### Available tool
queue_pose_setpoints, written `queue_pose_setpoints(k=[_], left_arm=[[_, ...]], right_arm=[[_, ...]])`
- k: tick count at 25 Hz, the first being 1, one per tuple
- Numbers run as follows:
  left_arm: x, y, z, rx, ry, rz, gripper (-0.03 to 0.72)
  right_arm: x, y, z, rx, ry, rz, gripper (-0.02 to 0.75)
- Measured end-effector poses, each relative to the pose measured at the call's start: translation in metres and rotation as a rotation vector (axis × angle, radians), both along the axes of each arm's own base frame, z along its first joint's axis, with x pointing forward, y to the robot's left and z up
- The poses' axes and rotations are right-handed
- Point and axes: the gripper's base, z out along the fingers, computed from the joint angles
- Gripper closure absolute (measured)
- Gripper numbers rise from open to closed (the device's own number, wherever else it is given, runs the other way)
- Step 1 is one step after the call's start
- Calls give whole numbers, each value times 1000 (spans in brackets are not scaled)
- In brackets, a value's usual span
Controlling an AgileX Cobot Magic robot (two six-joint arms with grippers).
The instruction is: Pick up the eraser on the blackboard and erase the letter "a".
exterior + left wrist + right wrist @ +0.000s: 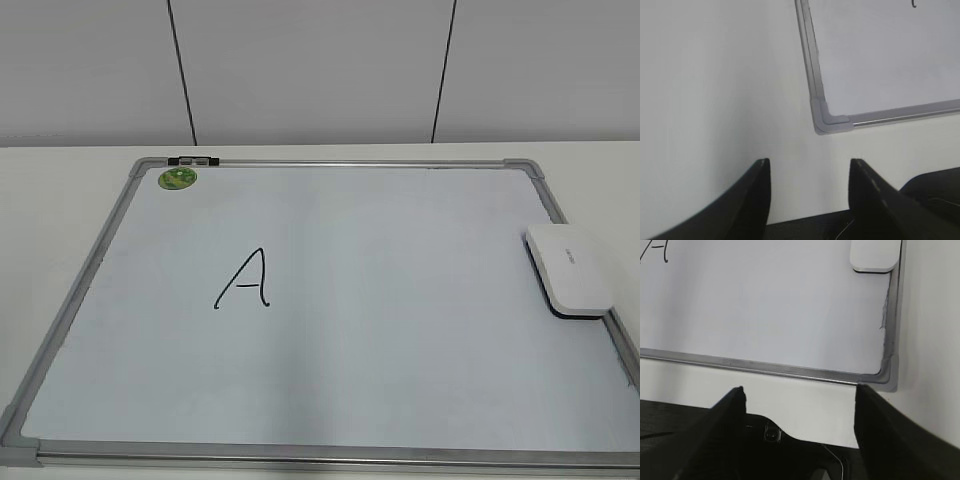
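Note:
The blackboard (pixel 400 330) is a white board with a grey frame, lying flat on the table. The eraser (pixel 568 268), white with a dark underside, lies on the board at its right edge; its near end shows in the right wrist view (pixel 875 255). A black capital "A" (pixel 245 280) is written left of centre. No lowercase letter "a" shows in any view. My left gripper (pixel 810 162) is open and empty over the table, off the board's near left corner (pixel 830 120). My right gripper (pixel 800 389) is open and empty, before the board's near right corner (pixel 887 372). Neither gripper shows in the exterior view.
A round green sticker (pixel 177 178) sits at the board's far left corner, with a small black clip (pixel 193 160) on the frame beside it. White table (pixel 60 200) surrounds the board. A pale panelled wall (pixel 320 70) stands behind.

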Motion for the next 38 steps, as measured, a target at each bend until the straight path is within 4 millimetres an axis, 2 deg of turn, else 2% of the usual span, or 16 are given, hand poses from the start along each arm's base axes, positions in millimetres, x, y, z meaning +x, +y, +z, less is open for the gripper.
queue_pose_setpoints(k=[6, 9, 15, 20, 31, 38], left_arm=[[-27, 6, 2, -34, -113, -22, 320], [-32, 8, -7, -30, -117, -29, 320], [-38, 10, -7, -37, -156, -30, 320], [-39, 10, -7, -35, -163, -29, 328], [-39, 11, -7, -33, -164, -26, 399], [-39, 11, -6, -27, -165, -25, 423]], right_arm=[[-38, -6, -5, -32, -54, 9, 236], [-51, -9, -8, -47, -95, 5, 236], [-69, -21, -23, -156, -146, -33, 236], [-73, -23, -36, -183, -140, -42, 236], [-68, -22, -41, -170, -183, -45, 237], [-67, -27, -41, -171, -183, -127, 237]])
